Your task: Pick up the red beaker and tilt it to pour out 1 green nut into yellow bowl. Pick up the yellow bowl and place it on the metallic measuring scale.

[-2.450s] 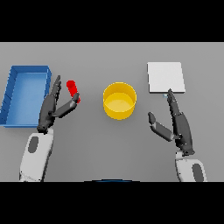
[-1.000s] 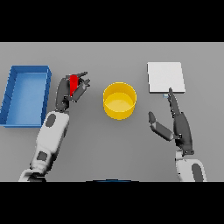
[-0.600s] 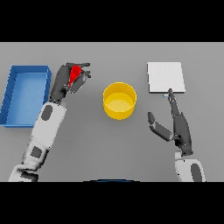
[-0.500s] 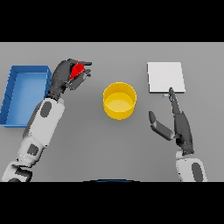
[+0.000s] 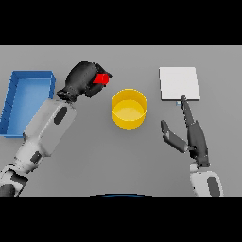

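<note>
My left hand (image 5: 81,79) is curled round the red beaker (image 5: 100,78) and holds it raised, left of and a little beyond the yellow bowl (image 5: 129,109). Only a small red part of the beaker shows past the fingers, pointing toward the bowl. The bowl stands mid-table, and I see no green nut in it. The metallic measuring scale (image 5: 178,83), a pale square plate, lies at the far right. My right hand (image 5: 190,135) rests open just in front of the scale, fingers straight and pointing at it.
A blue open tray (image 5: 27,78) sits at the far left, beside my left forearm.
My left hand closed on the red beaker, lifted it off the table and carried it up and toward the bowl, rolling over it. The right hand stayed put.
</note>
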